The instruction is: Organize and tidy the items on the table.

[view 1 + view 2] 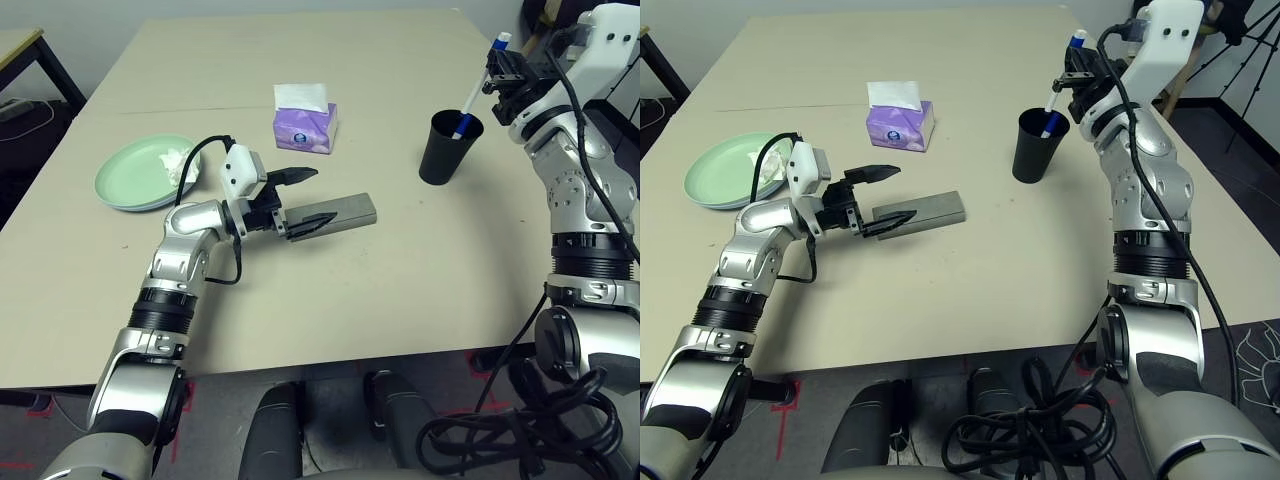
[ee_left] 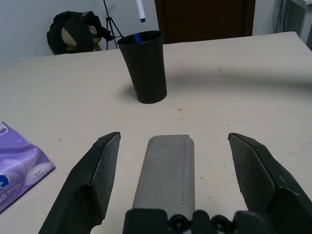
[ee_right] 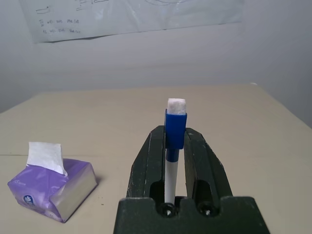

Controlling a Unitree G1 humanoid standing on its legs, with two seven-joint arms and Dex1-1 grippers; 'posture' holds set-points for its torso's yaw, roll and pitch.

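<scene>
Jaws: L gripper (image 1: 303, 201) wide apart round glasses case (image 1: 345, 210); R gripper (image 1: 497, 75) clamps marker (image 1: 474, 92) over cup (image 1: 445, 150).

Marker (image 1: 470, 100) tip visible above black cup (image 1: 447, 150)

1. Grey case (image 1: 345, 211): lying flat, mid-table (image 1: 400, 300).
2. Black cup (image 1: 447, 148): upright, a blue-tipped marker inside.
3. White-blue marker (image 1: 479, 82): tilted above the cup.
4. Green plate (image 1: 135, 175): holds crumpled tissue (image 1: 180, 163).
</scene>
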